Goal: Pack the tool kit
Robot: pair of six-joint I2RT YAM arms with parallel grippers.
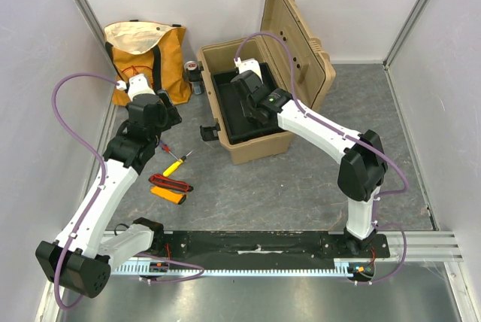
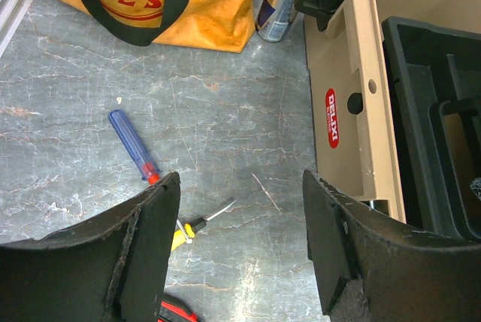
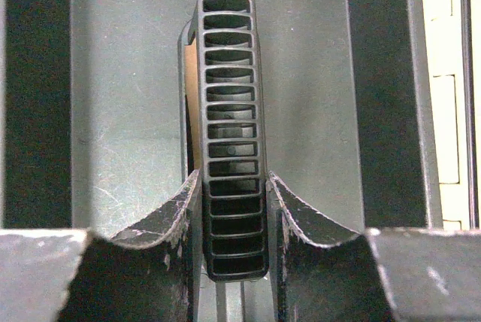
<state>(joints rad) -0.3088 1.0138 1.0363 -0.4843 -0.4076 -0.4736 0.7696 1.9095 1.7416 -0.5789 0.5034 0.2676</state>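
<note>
I find the toolbox (image 1: pixel 254 150) open on the bench (image 1: pixel 301 186), its black tray (image 1: pixel 225 115) seated inside. My right fingers (image 3: pixel 169 217) clamp the tray's ribbed handle (image 3: pixel 229 149). My left fingers (image 2: pixel 150 224) hang open. The blue-handled screwdriver (image 2: pixel 131 144), yellow-handled screwdriver (image 1: pixel 174 165) and red-and-black tool lie outside, unpacked. I judge packing barely begun.

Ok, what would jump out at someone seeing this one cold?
The open tan toolbox at centre back, lid up, with the right gripper clamped on the ribbed tray handle. Left of it, a blue-handled screwdriver lies loose near the open left gripper, with an orange tote bag behind.
</note>
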